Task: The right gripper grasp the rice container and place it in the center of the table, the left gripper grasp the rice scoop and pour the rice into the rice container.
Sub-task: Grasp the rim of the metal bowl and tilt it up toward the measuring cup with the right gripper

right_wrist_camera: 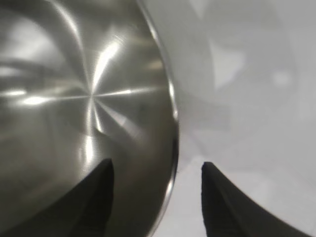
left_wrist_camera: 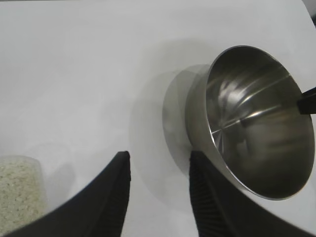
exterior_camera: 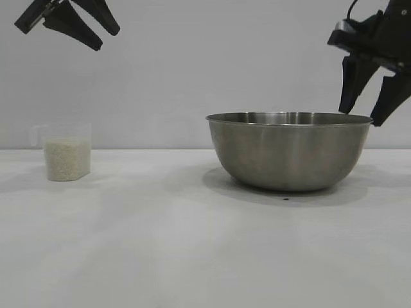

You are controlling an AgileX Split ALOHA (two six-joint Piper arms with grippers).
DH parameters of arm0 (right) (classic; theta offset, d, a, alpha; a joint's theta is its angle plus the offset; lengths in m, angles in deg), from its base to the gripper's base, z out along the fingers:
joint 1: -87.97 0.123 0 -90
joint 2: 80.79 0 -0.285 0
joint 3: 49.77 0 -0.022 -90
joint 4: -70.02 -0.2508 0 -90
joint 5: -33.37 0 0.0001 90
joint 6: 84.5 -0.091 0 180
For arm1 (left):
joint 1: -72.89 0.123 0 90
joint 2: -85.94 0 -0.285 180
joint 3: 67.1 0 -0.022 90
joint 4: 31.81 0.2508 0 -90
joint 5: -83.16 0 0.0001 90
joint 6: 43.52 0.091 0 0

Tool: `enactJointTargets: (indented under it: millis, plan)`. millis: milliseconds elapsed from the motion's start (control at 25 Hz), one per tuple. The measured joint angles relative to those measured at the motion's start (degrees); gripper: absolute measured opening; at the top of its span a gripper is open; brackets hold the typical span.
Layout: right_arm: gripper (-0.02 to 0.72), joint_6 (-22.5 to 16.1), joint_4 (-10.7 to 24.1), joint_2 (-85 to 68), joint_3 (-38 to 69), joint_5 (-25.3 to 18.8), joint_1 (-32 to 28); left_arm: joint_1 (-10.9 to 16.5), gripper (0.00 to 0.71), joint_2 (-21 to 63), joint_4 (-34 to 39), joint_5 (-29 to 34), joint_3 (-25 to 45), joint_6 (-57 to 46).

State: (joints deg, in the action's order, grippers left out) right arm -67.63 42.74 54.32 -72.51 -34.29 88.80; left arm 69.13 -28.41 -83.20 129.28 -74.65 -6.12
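White worktop [exterior_camera: 192, 256] bare; right pincer [exterior_camera: 366, 109] wide, straddling rice container [exterior_camera: 289, 154] rim, empty. Left pincer [exterior_camera: 70, 22] open, idle, high. Risk: off-centre bite tips bowl.

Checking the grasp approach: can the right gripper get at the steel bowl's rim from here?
Probably yes. The right gripper hangs open at the rice container's right edge, one finger either side of the rim, nothing between.
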Motion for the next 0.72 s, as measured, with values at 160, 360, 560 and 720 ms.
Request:
enactJointTargets:
  millis: [160,360,560,720]
  plan:
    - [0.378,-0.7,-0.7,1.4,0.0,0.9,0.0,0.0,0.241,0.0,0.0,-0.1,0.0,0.0]
    - [0.336,-1.0,-1.6,2.4,0.0,1.6,0.0,0.0,0.241,0.0,0.0,-0.3,0.0,0.0]
    - [0.189,-1.0,-2.4,2.5,0.0,2.0,0.0,0.0,0.241,0.0,0.0,-1.1,0.0,-0.1]
    - [0.205,-1.0,-2.6,2.5,0.0,2.4,0.0,0.0,0.241,0.0,0.0,-1.2,0.0,-0.1]
